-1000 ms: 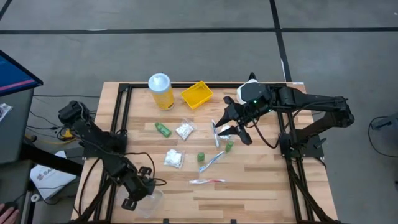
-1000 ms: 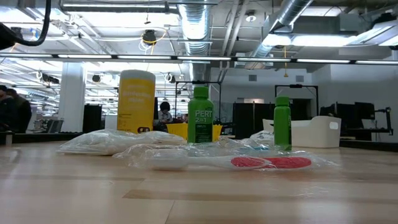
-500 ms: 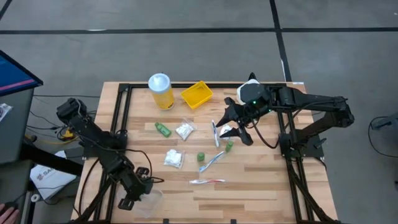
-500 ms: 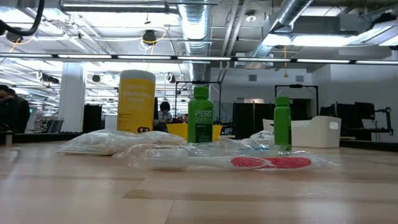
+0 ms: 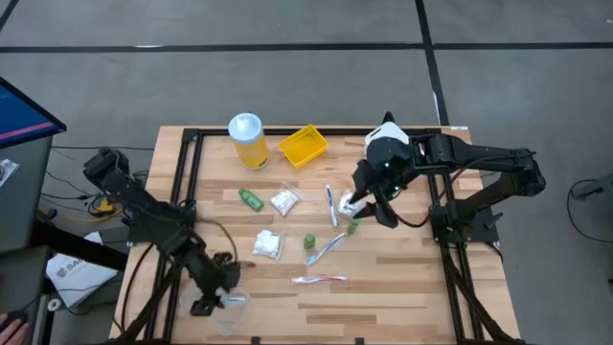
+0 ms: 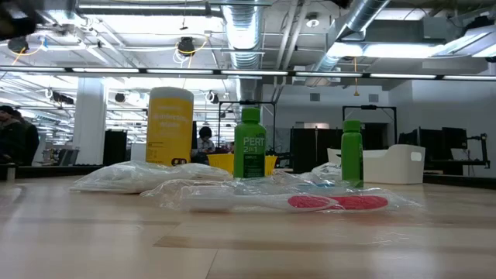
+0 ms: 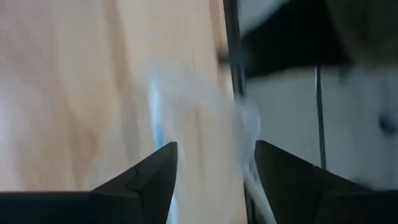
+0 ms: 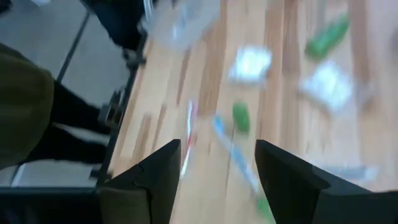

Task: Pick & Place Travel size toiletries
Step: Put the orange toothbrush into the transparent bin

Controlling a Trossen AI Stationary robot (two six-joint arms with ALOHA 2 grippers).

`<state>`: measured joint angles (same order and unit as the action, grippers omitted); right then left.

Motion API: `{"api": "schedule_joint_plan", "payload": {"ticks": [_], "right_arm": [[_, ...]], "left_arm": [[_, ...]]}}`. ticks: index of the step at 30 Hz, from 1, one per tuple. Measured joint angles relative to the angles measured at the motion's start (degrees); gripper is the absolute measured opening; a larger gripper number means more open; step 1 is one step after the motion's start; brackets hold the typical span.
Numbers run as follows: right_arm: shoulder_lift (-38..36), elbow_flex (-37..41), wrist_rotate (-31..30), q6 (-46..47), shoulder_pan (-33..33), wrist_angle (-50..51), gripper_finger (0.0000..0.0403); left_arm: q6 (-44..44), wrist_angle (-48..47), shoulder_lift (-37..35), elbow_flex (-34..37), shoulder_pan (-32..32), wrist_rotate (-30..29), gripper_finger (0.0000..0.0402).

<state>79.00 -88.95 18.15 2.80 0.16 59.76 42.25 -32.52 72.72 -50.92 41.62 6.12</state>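
**Toiletries spread mid-table; both grippers open, empty**

Wrist views are smeared; small items hard to resolve there. Counted from above: three green bottles [image 5: 251, 198], [image 5: 310, 241], [image 5: 353, 226]; three clear packets [image 5: 283, 201], [image 5: 267, 243]; three toothbrushes, white [image 5: 331, 205], blue [image 5: 329, 247], red [image 5: 319, 279]. All lie mid-table. A clear bin [image 5: 233, 309] at the near edge, another toothbrush in it. Right gripper [image 5: 369, 203] hangs over a clear packet, fingers parted, nothing between them. Left gripper [image 5: 213, 292] hangs above the bin, fingers apart. Yellow jar [image 5: 248, 140] and yellow tray [image 5: 303, 146] stand at the far edge.
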Motion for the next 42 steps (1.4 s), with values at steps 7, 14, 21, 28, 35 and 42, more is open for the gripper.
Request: {"api": "schedule_joint_plan", "payload": {"ticks": [7, 14, 21, 28, 35, 42], "right_arm": [[0.00, 0.02, -0.15, 5.36, 3.86, 10.34, 0.0188], [-2.60, 1.18, -0.35, 7.33, 12.18, 7.25, 0.0169], [-15.94, 7.34, -10.26, 13.80, 19.36, -3.74, 0.0132], [-26.46, 14.54, -18.51, 23.88, 23.80, -6.32, 0.0108], [-32.50, 22.97, -21.11, 25.35, 27.98, -13.66, 0.0107], [-39.42, 33.52, -22.80, 20.33, 30.60, -25.94, 0.0107]], "left_arm": [[-15.08, 4.14, -5.69, -3.51, -8.66, -17.37, 0.0198], [-24.13, 10.31, 3.09, -5.73, -17.64, -17.39, 0.0211], [-32.12, 21.04, 12.76, -5.73, -19.90, -9.94, 0.0215], [-34.64, 27.29, 18.69, -5.67, -20.15, -9.32, 0.0216], [-34.46, 31.16, 27.65, -5.60, -16.24, -12.08, 0.0216], [-34.29, 35.04, 31.51, -5.60, -15.01, -17.84, 0.0216]]}}
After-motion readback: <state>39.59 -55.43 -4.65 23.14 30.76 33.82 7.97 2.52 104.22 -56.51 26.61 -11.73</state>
